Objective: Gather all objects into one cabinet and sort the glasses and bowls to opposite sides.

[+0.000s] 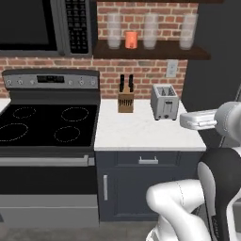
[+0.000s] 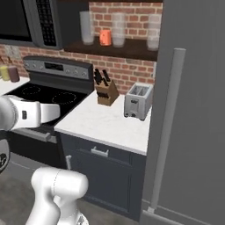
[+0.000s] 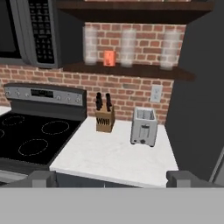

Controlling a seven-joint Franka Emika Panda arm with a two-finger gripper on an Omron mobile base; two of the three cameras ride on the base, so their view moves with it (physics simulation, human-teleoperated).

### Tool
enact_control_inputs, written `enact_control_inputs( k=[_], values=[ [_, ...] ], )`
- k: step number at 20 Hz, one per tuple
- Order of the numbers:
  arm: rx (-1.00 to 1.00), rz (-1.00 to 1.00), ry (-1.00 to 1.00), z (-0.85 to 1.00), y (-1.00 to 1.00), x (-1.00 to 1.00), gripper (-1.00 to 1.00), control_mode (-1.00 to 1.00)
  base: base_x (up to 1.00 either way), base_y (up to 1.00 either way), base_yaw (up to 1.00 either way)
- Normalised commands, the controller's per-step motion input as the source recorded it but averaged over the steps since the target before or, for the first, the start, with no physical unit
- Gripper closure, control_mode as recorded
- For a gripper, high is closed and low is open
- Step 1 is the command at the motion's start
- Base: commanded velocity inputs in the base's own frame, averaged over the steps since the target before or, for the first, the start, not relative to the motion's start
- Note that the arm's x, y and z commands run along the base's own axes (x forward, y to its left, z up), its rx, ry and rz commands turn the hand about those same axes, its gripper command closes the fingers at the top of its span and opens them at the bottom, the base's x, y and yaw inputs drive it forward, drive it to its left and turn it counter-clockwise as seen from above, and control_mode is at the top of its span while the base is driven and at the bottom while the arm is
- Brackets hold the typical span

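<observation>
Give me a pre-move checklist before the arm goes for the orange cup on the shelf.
1. Orange cup located, upright on the wooden shelf: ok.
2. Gripper open and empty, fingertips wide apart in the hand view: ok.
3. Room beside the cup: translucent jars stand close on both sides: not ok, tight.
4. Gripper near the cup: it sits low and well back from the shelf: not ok.
5. Red mug, beige mug and bowl located: cannot tell.
6. Target cabinet door open: cannot tell.
7. Counter below holds a knife block and toaster, under the reach path: ok.

Red brick wall (image 1: 141, 75), white counter (image 1: 141, 132)
</observation>
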Motion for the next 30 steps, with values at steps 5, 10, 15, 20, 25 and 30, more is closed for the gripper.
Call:
enact_control_inputs(
  k=[5, 10, 15, 20, 25, 30],
  values=[
    [0.0, 0.0, 0.0, 0.0, 0.0, 0.0, -1.0, 1.0, 0.44, 0.0, -0.13],
    [0.0, 0.0, 0.0, 0.0, 0.0, 0.0, -1.0, 1.0, 0.18, 0.27, -0.14],
    [0.0, 0.0, 0.0, 0.0, 0.0, 0.0, -1.0, 1.0, 0.06, 0.45, 0.0],
    [0.0, 0.0, 0.0, 0.0, 0.0, 0.0, -1.0, 1.0, 0.43, 0.07, 0.0],
    [0.0, 0.0, 0.0, 0.0, 0.0, 0.0, -1.0, 1.0, 0.56, 0.02, 0.0],
    [0.0, 0.0, 0.0, 0.0, 0.0, 0.0, -1.0, 1.0, 0.33, 0.27, 0.01]
  ],
)
